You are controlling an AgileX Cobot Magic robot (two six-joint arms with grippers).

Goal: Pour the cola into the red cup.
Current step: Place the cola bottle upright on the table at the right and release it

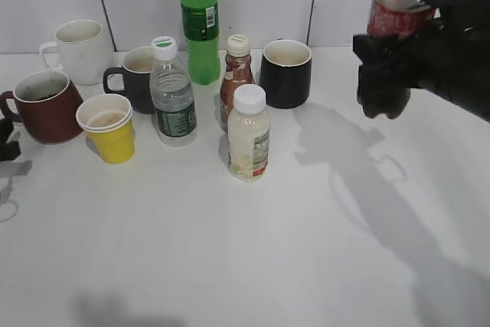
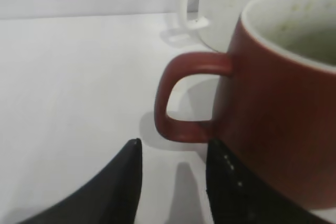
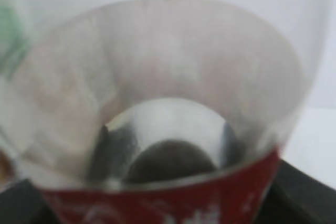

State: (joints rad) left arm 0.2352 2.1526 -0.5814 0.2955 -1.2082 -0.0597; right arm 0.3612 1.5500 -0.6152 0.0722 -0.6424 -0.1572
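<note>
The table (image 1: 253,266) is occupied by a group of bottles and cups at its far left and centre. The cola bottle (image 1: 392,17) is held clear of the table at the upper right of the exterior view, well apart from that group. It is clamped around its red-labelled middle by the right gripper (image 1: 387,67); the right wrist view is filled by the clear upper wall and red label of the cola bottle (image 3: 157,103), with dark gripper parts visible at both lower corners. The long axis of the bottle is roughly vertical, with a slight lean at most; the neck end is cut off by the top edge of the exterior view, so it cannot be determined whether a cap is fitted. Dark liquid is visible low in the bottle.

The red cup (image 1: 46,106) stands upright at the far left of the table, mouth upward, handle toward the left edge, just beside the yellow cup (image 1: 107,128) and in front of the white mug (image 1: 80,50). The left gripper (image 2: 173,182) is positioned low, just beside the red cup (image 2: 278,103), below its handle; a gap is seen between its fingers and nothing is held in it. Whether the right-hand finger touches the cup wall cannot be determined.

Progress is judged as late: the bottle is still lifted, but only setting it back down and releasing it remain. Dark contents may already be present in the cup; this is unclear.
</note>
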